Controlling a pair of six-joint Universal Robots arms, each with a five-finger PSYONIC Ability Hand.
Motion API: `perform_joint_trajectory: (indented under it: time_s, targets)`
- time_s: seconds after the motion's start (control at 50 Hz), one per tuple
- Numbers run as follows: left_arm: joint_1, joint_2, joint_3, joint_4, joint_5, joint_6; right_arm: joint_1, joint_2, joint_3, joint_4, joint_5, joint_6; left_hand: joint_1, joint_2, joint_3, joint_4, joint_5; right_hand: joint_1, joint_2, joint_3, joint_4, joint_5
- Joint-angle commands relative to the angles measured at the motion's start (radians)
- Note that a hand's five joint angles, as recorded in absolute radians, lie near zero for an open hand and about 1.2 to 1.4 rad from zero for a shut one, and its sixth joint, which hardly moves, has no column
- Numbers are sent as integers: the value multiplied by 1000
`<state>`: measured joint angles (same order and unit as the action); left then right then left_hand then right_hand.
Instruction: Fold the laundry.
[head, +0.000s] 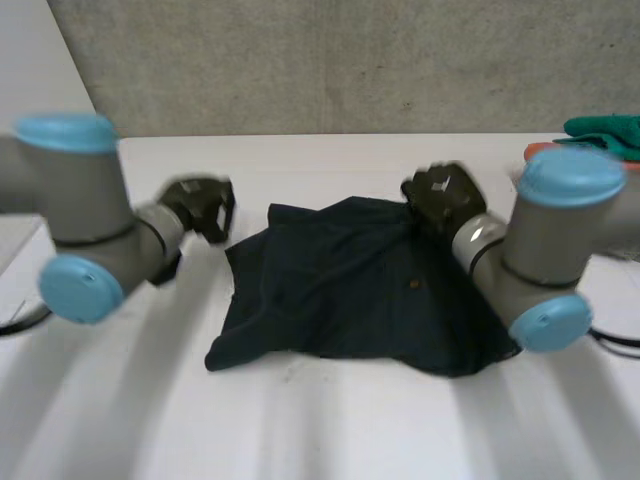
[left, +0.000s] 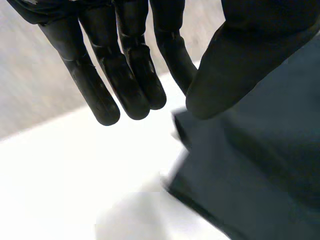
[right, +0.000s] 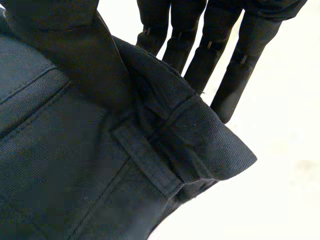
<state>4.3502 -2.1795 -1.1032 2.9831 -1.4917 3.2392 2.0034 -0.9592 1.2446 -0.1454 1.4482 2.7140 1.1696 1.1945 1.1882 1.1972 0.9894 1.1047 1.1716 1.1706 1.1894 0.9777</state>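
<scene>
One crumpled navy twill garment (head: 350, 290) lies on the white table (head: 300, 420); right hand (head: 440, 195) pinches its far-right waistband (right: 165, 100), left hand (head: 200, 207) hovers, fingers (left: 132, 75) spread, beside its far-left corner.

The head camera looks down from high behind the left robot hand (head: 200, 208) and right robot hand (head: 440, 195), taking in the tabletop (head: 320, 430) from well back. Each wrist camera looks along its own palm, very near (the fingers loom large). All three share the cloth (head: 350, 290) at each thumb and the tabletop past the fingertips.
</scene>
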Motion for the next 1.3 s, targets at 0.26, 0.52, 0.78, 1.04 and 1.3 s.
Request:
perform_joint_trajectory:
  time_s: [0.26,0.52,0.78,1.04,1.3]
  targets:
    - [52,474,-216,-82,90,-35,-86,-359,-102,486,-180,-52,-549,-574,-568,-577,-544,292,225,226,207,244]
    - [-56,201,-322,111,39,-162,-34,-429,105,305,-172,-34,-854,-879,-872,-881,-848,292,225,226,207,244]
    - [-115,46,-262,97,47,-279,-18,-546,170,265,-200,56,-701,-726,-719,-728,-695,292,225,226,207,244]
    - [-116,32,-244,112,65,-378,-2,-530,177,280,-166,27,-185,-210,-203,-212,-179,292,225,226,207,244]
    - [-169,58,-259,106,148,-431,11,-526,138,311,-138,26,-569,-594,-587,-596,-563,292,225,226,207,244]
